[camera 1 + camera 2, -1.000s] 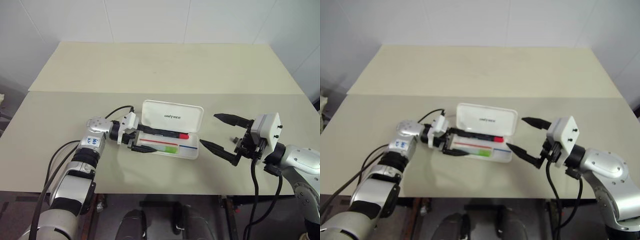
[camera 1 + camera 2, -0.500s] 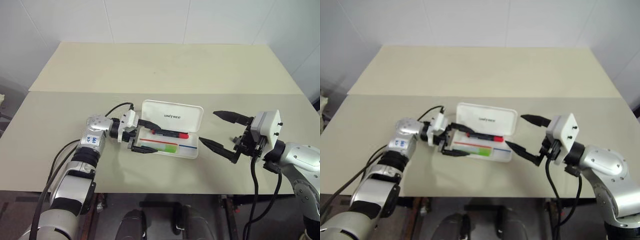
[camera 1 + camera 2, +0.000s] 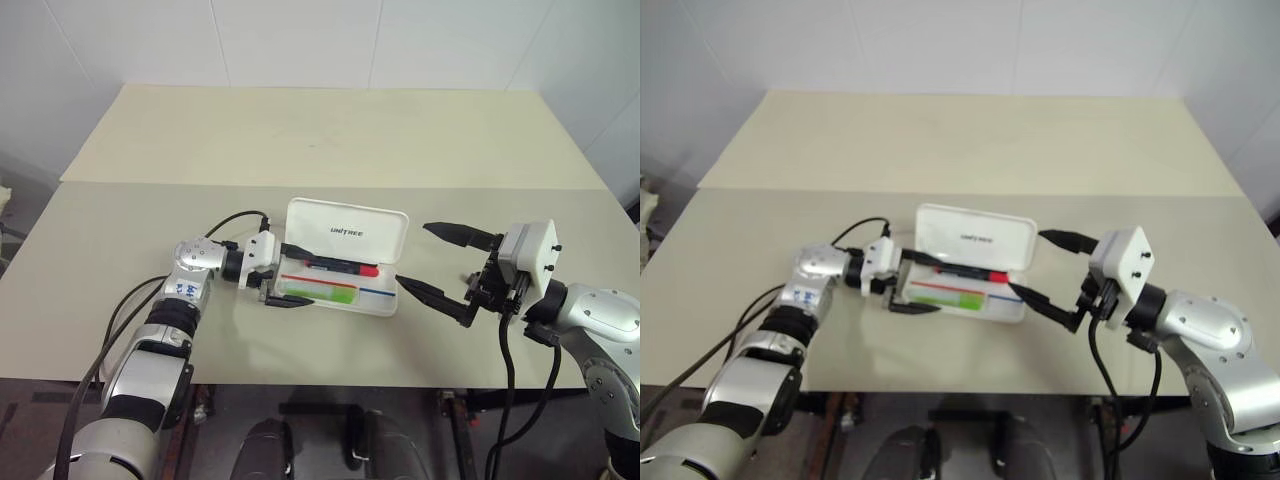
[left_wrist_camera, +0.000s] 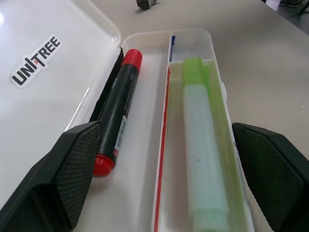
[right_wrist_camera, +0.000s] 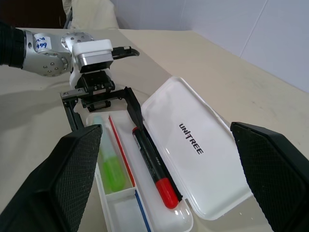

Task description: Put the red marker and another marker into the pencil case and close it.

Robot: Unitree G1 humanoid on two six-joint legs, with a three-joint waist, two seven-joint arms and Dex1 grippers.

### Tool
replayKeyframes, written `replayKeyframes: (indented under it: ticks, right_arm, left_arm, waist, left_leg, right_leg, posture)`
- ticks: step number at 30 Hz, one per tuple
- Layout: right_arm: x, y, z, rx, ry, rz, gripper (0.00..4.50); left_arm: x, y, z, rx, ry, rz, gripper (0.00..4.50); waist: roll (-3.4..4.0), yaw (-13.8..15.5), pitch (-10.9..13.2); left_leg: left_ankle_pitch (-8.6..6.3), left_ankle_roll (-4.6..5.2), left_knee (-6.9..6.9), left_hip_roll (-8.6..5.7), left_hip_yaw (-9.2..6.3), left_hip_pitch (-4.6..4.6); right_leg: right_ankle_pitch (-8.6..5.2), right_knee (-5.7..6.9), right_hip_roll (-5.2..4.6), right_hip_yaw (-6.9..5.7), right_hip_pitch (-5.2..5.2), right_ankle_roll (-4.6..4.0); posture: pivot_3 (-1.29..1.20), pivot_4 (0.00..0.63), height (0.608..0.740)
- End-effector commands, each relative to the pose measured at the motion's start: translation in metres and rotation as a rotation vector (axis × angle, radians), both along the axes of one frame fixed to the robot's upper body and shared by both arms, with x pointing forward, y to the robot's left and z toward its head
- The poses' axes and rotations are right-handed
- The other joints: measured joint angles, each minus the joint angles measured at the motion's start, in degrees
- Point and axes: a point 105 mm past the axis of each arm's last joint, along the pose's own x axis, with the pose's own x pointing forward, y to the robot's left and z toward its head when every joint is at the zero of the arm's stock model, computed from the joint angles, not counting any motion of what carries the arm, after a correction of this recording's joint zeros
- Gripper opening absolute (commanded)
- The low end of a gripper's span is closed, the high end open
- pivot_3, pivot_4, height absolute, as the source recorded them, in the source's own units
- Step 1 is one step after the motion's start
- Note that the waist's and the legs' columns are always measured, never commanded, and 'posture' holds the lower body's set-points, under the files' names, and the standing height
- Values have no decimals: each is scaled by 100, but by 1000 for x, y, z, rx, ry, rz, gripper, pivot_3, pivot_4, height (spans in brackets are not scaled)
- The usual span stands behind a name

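Left gripper (image 3: 292, 274): fingers spread wide, holding nothing, straddling near end of pencil case (image 3: 385, 307). Between its fingers: red marker (image 4: 117, 109) and lime-green marker (image 4: 203, 153), both lying in tray. Lid upright behind, lettering "UNITREE". Right gripper (image 3: 436, 262): wide open, empty, just beyond far end of case. Step judged: loading done, closing pending. Next: swing lid down, press shut.
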Motion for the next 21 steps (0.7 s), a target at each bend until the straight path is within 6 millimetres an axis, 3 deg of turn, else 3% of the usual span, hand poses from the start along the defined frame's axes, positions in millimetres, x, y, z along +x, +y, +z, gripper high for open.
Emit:
replayKeyframes:
  ticks: [1,8,18,21]
  right_arm:
    - [-4,2,7,-9,-32,16,4500]
    - [-3,1,5,-9,-18,16,4500]
    - [4,-11,-1,-35,35,21,4500]
    - [11,-23,-7,-52,72,-1,4500]
  left_arm:
    - [7,-3,18,-61,-61,24,4479]
    - [-7,-5,37,-188,5,-57,4479]
    - [-30,9,50,-205,33,-93,4479]
    - [-35,15,59,-215,24,-92,4479]
  waist:
    - [0,1,0]
    - [0,-2,0]
    - [0,-12,0]
    - [0,-12,0]
  left_leg:
    - [0,0,0,0,0,0]
    - [0,0,2,1,-2,-4]
    - [0,0,6,0,-1,0]
    - [0,1,7,3,-1,1]
  right_leg:
    - [0,1,0,0,0,0]
    - [0,1,-1,-1,0,1]
    - [0,10,2,3,0,0]
    - [0,10,0,6,0,0]
  posture:
    - [0,150,740]
    - [0,150,740]
    - [0,150,740]
    - [0,150,740]
